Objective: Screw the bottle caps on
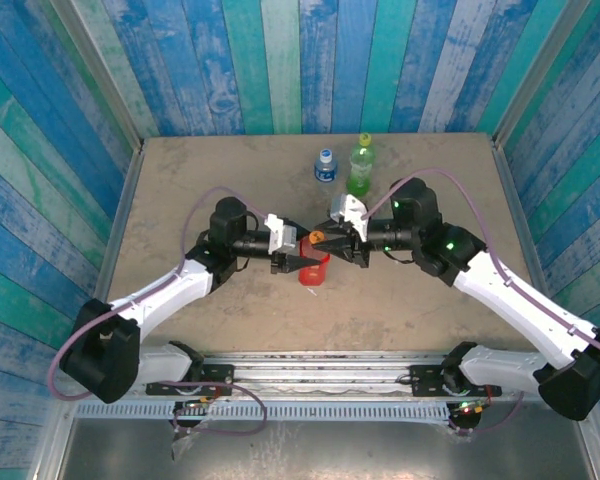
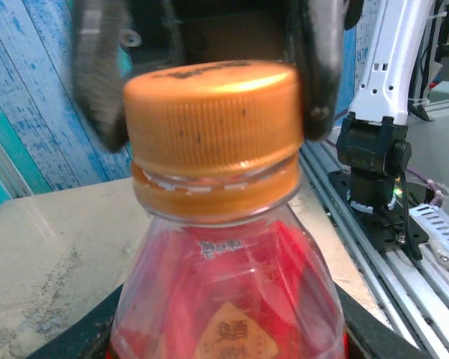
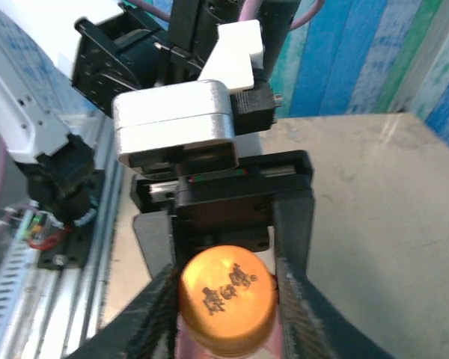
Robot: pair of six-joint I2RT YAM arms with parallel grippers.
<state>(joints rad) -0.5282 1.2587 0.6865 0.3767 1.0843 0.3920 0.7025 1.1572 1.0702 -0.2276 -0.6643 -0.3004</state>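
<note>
The red bottle (image 1: 313, 270) is held upright in the air over the table's middle, with the orange cap (image 1: 318, 240) on its neck. My left gripper (image 1: 298, 262) reaches in from the left and is shut on the bottle's body. Its dark fingers (image 2: 75, 340) flank the red bottle (image 2: 232, 292) in the left wrist view. My right gripper (image 1: 327, 239) comes from the right and is shut on the orange cap (image 3: 228, 299). Its ribbed fingers (image 3: 293, 314) press the cap's sides. In the left wrist view the orange cap (image 2: 213, 112) sits square on the neck ring.
A green bottle (image 1: 360, 170) with a light green cap (image 1: 365, 139) and a shorter clear bottle (image 1: 325, 168) with a blue cap stand behind the grippers. Blue plank walls enclose the table (image 1: 180, 190). A metal rail (image 1: 310, 365) runs along the near edge.
</note>
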